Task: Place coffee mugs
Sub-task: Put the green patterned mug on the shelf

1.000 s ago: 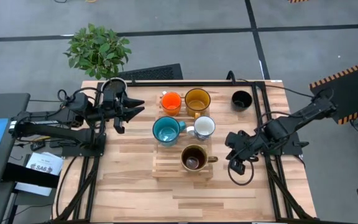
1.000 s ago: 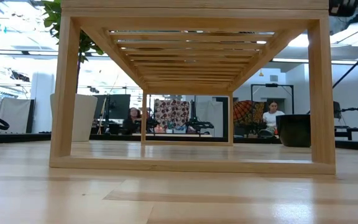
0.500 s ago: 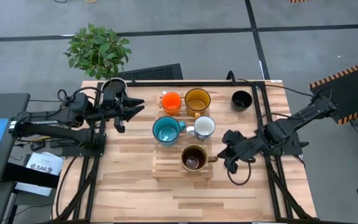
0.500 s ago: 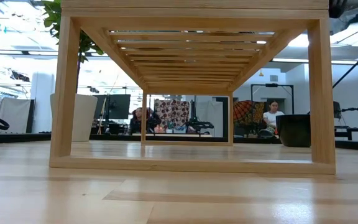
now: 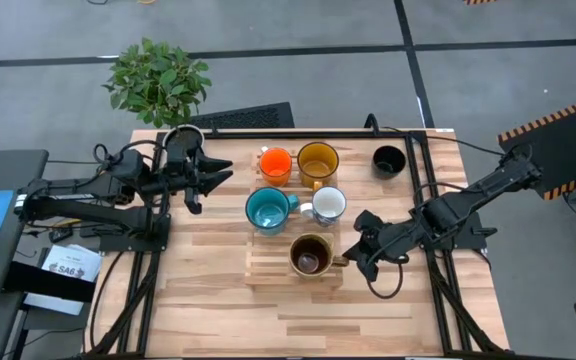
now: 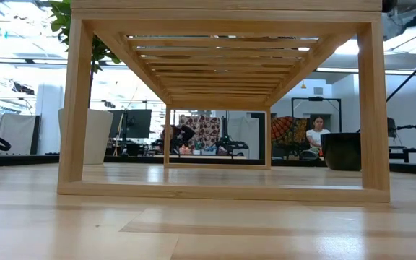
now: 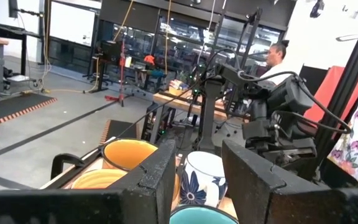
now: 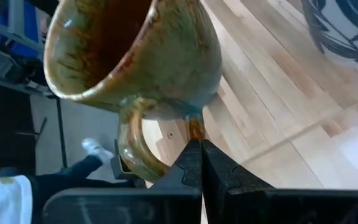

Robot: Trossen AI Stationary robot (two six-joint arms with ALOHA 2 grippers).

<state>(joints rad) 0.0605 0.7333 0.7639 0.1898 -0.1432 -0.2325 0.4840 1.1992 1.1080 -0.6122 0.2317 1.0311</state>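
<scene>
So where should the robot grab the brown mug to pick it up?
Probably by its handle. The brown mug stands upright on the wooden rack, and its handle sticks out toward the right gripper, which is right beside it. Coming in from that side, away from the teal mug and white mug, looks easiest.

six coffee mugs (image 5: 311,254), one wooden rack (image 5: 268,262), one plant (image 5: 157,79)

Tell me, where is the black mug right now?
In the high view the black mug stands alone near the table's far right corner, apart from the amber mug and the wooden rack.
</scene>
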